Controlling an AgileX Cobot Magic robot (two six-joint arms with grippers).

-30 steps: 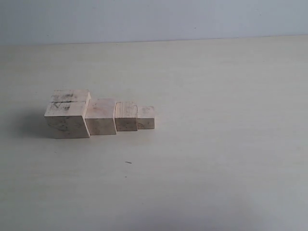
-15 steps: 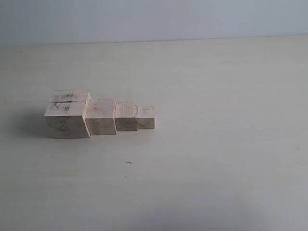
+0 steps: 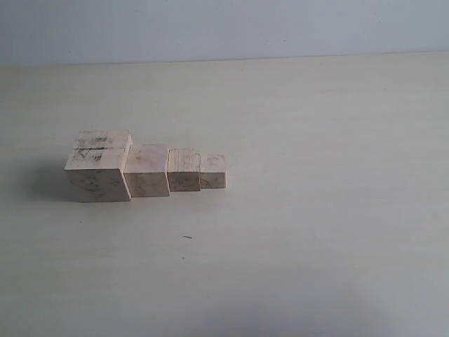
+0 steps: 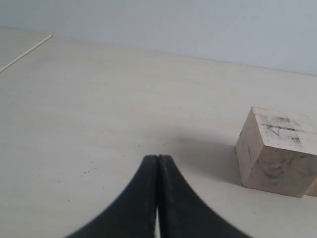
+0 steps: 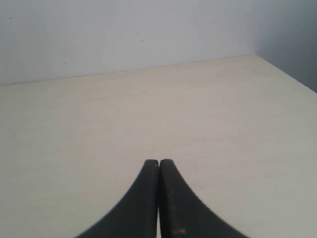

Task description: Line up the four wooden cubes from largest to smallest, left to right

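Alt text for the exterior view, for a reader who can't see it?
Four wooden cubes stand in a row on a pale table, the largest cube at left, the smallest cube at right. No arm shows.

I seem to be in a plain robot test space, a lab of some kind, though I cannot tell exactly which. A wide, pale wood-grain table (image 3: 316,210) meets a blank, light grey-blue wall (image 3: 224,28). On it sit four unpainted wooden cubes (image 3: 148,170), simple graded blocks. My black left hand (image 4: 157,159) and right hand (image 5: 159,162) hang over the tabletop.
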